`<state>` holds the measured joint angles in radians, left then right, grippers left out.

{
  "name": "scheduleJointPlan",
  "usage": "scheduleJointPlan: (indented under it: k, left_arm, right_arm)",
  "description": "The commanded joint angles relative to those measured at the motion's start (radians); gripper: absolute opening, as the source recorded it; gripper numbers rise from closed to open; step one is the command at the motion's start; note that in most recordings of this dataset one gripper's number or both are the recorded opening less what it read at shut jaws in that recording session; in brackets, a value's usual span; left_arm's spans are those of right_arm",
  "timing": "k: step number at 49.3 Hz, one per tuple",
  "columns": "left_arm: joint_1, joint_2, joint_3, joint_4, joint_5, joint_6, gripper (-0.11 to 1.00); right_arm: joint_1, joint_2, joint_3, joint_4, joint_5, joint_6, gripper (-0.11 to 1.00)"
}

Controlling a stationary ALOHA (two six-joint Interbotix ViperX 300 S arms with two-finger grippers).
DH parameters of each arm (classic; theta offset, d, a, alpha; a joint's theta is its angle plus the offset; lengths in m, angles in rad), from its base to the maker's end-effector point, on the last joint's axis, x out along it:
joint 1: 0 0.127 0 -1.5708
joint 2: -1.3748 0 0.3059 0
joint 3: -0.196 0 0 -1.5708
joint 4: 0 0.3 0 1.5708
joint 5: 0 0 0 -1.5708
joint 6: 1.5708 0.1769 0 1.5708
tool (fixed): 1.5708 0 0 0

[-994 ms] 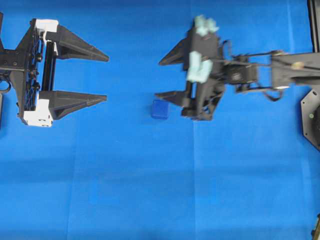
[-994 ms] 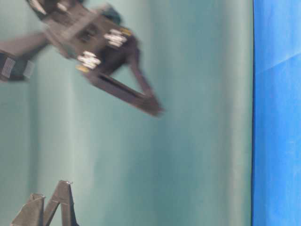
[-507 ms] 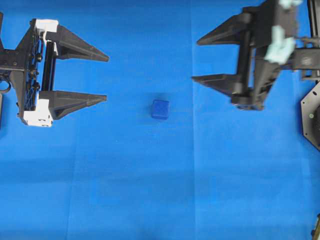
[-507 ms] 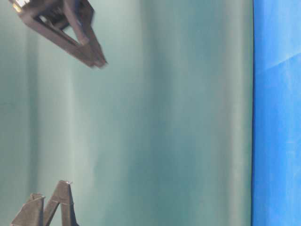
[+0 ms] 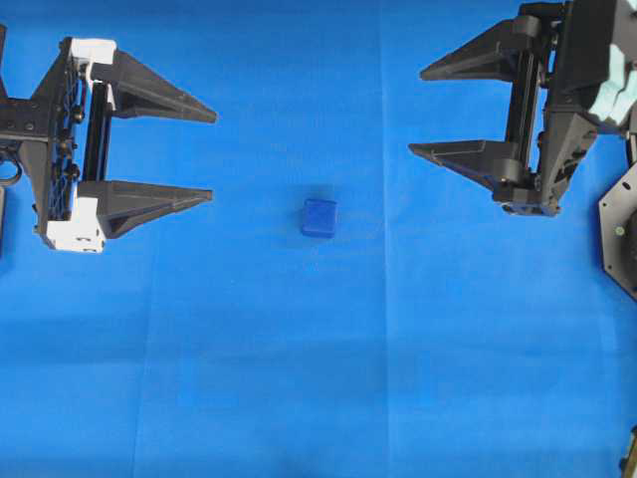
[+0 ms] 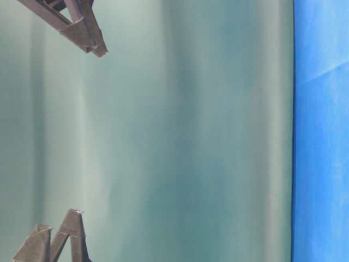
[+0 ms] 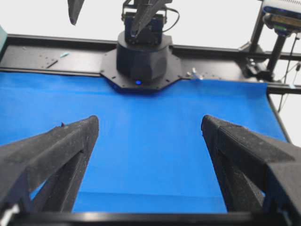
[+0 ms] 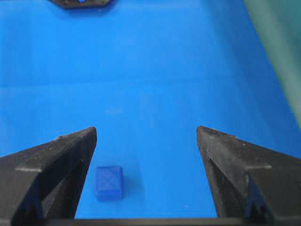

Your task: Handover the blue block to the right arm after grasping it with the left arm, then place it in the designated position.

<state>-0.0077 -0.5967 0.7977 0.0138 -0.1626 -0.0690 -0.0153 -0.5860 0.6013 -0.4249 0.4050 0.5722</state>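
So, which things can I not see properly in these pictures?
- Blue block: absent from the left wrist view, which shows only blue cloth between the left gripper fingers; absent from the table-level view too.
- Right gripper: body cut off by the overhead view's top and right edges.
- Table-level view: only finger tips show, the rest cut off.
- Designated position: no marking visible anywhere.

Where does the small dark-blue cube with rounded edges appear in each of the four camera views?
Overhead: the small dark-blue cube lies near the middle, between both grippers, touching neither.
Table-level: not in it.
Left wrist: not in it.
Right wrist: low left, beside the left-hand finger.
Shared landmark: the blue cloth shows in every view.
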Motion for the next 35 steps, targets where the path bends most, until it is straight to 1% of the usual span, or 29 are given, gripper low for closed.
scheduleJointPlan:
  k: [1,9,18,23,35]
  left_arm:
    - [0.0,-0.02,-0.012,-0.002,-0.005,-0.002,0.93]
    - [0.0,-0.02,-0.012,-0.002,-0.005,0.0,0.93]
    - [0.002,-0.021,-0.012,-0.002,-0.005,0.0,0.93]
    - [0.002,-0.023,-0.012,-0.002,-0.005,0.0,0.93]
    - [0.002,-0.023,-0.011,-0.002,-0.006,0.0,0.93]
  right_arm:
    - [0.002,-0.006,-0.014,-0.011,-0.014,-0.002,0.77]
    - [0.002,-0.011,-0.006,-0.018,-0.052,0.002,0.77]
    - [0.002,-0.017,0.018,-0.034,-0.123,0.002,0.77]
    - [0.0,-0.023,0.04,-0.043,-0.179,0.002,0.77]
    - [-0.028,-0.048,0.115,-0.043,-0.331,0.002,0.77]
